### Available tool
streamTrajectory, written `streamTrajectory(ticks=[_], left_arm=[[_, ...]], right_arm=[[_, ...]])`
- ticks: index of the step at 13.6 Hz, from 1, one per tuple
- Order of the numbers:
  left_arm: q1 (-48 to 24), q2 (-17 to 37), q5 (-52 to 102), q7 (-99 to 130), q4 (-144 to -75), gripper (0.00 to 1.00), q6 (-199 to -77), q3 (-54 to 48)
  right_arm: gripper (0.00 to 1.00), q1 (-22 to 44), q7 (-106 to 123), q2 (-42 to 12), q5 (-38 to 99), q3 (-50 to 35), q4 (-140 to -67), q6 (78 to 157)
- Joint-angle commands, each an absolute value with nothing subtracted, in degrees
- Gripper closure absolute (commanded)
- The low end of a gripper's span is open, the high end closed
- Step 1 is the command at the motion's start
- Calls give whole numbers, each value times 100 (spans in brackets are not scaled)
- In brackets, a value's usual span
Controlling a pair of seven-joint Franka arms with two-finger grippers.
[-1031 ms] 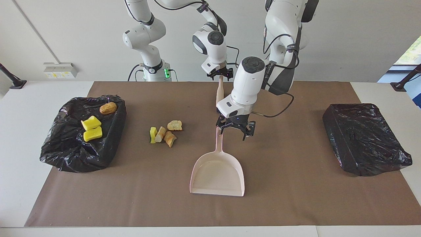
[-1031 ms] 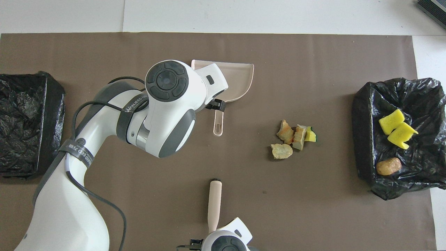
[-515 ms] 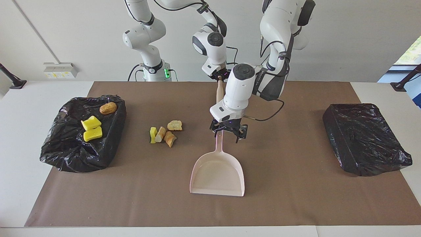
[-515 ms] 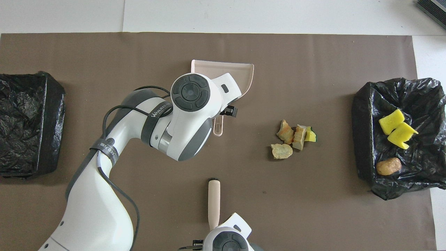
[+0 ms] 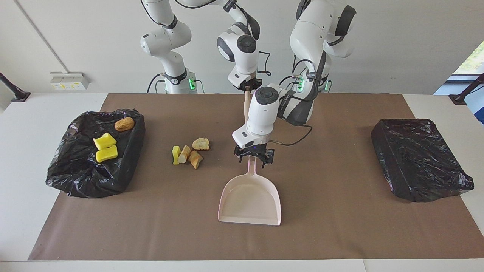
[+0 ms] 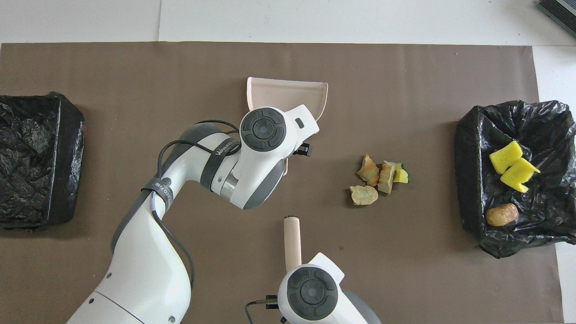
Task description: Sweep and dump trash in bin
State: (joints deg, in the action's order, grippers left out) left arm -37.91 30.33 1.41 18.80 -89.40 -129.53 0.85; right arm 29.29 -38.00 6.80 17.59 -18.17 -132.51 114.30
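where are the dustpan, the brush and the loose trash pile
dustpan (image 5: 250,198), facing view, on the bare floor of its pan
brush (image 6: 292,243), overhead view, on the middle of its pale handle
loose trash pile (image 5: 189,152), facing view, on a tan chunk in the cluster's middle

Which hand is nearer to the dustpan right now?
Left. The left hand is right at the dustpan handle, open around it. The right hand is up by the robots' edge of the mat, shut on the brush handle.
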Motion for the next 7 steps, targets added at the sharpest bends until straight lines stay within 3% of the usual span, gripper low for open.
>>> streamTrajectory(ticks=[1,3,5,7], left_arm=[[-3894,2971,35,2214,-9079,25,-13052,167],[-3894,2971,35,2232,-9088,42,-13061,167],[-3885,2971,-26,2224,-9062,70,-13078,167],[-3841,2953,-603,2180,-9035,87,-13069,167]], right_arm=[[100,2296,-3201,1046,1382,-1828,-13245,10935],[100,1839,-2893,1046,899,-1828,-13184,10671],[100,1365,-2411,1037,634,-1828,-13184,10635],[100,907,-1910,1011,205,-1837,-13166,10635]])
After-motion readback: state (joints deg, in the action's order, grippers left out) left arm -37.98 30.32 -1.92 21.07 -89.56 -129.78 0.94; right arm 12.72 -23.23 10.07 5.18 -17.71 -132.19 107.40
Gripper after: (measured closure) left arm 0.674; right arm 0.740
